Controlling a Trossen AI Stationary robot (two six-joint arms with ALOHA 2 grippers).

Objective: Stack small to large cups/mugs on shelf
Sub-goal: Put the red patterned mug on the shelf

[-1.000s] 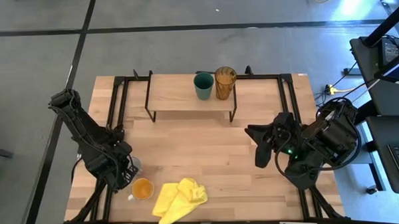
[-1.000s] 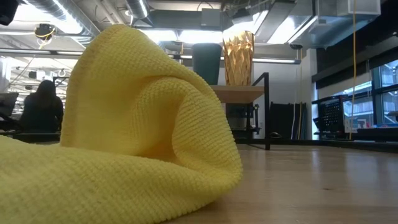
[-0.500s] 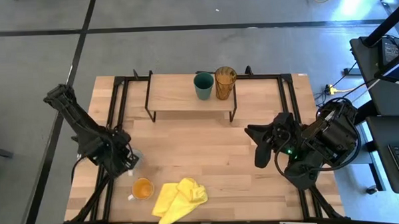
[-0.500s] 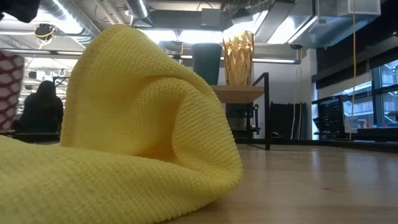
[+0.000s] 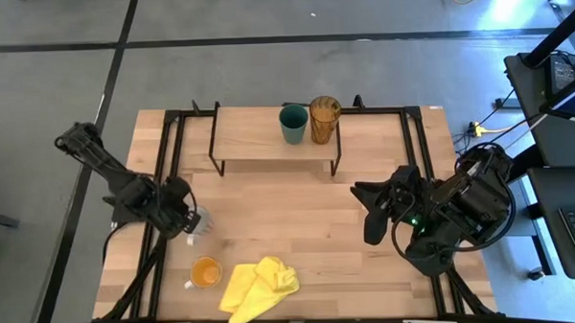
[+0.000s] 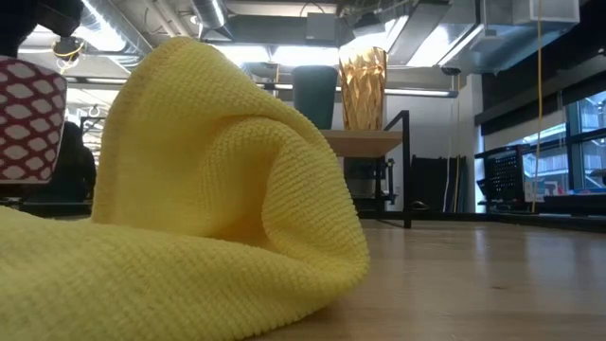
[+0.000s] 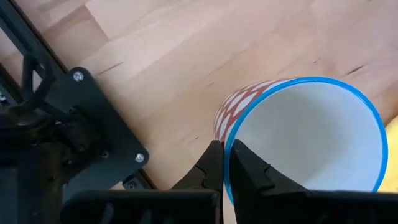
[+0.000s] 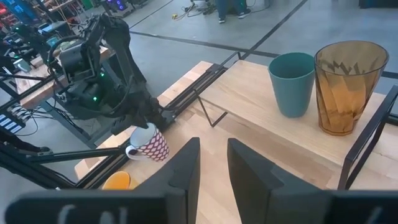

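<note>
My left gripper [image 5: 188, 221] is shut on a white mug with a red pattern and a blue rim [image 7: 298, 143], above the table's left part; the mug also shows in the low view [image 6: 28, 118] and the right wrist view [image 8: 150, 144]. A small orange mug [image 5: 206, 272] stands on its base on the table near the front. The dark green cup [image 5: 293, 123] and the amber tumbler [image 5: 324, 119] stand side by side on the shelf [image 5: 253, 139]. My right gripper [image 5: 368, 212] is open and empty over the table's right part. My left gripper holds the mug by its rim [image 7: 229, 163], one finger inside the mug and one outside on the patterned wall. The fingers come from above, slanting in from the table's left. The mug is about upright below them, lifted clear of the table.
A crumpled yellow cloth [image 5: 258, 285] lies at the front beside the orange mug and fills much of the low view [image 6: 189, 189]. Black frame rails [image 5: 167, 156] run along the table's left and right sides. The shelf board is bare left of the green cup.
My left gripper has risen and gone toward the table's far edge with the patterned mug, which is now lifted clear and has come into the low view at the left. The orange mug has stayed where it was.
</note>
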